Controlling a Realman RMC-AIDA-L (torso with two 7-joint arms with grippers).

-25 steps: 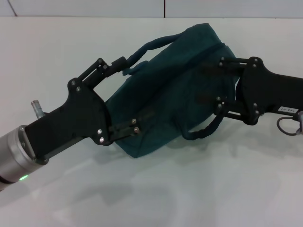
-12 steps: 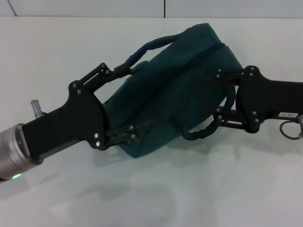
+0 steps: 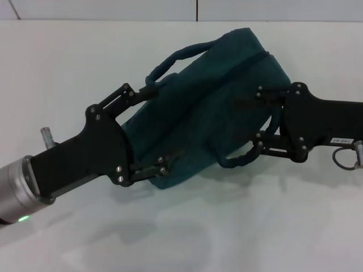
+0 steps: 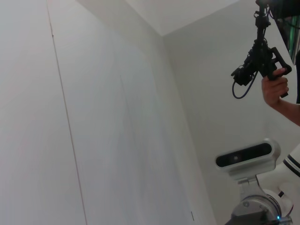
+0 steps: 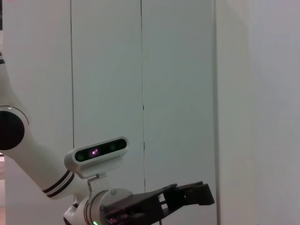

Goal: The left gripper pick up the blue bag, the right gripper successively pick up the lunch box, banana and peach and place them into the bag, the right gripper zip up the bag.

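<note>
The blue bag (image 3: pixel 210 96) lies on the white table (image 3: pixel 68 68), its long side running from near left to far right. One handle (image 3: pixel 176 56) arches over its top and another handle (image 3: pixel 249 156) loops out at the front. My left gripper (image 3: pixel 156 127) is open, its fingers straddling the bag's left end, with the upper fingertip (image 3: pixel 148 90) at the top handle's base. My right gripper (image 3: pixel 249 119) is open at the right end, its fingers hovering above the bag. The lunch box, banana and peach are out of view.
The left wrist view shows only white walls, a person's hand (image 4: pixel 274 89) holding a device, and the right arm's wrist camera (image 4: pixel 246 157). The right wrist view shows wall panels, the left arm's wrist camera and gripper (image 5: pixel 183 194).
Both grippers have sunk a little along the bag's ends. The left gripper's upper finger dropped to the base of the top handle. The bag has barely shifted.
</note>
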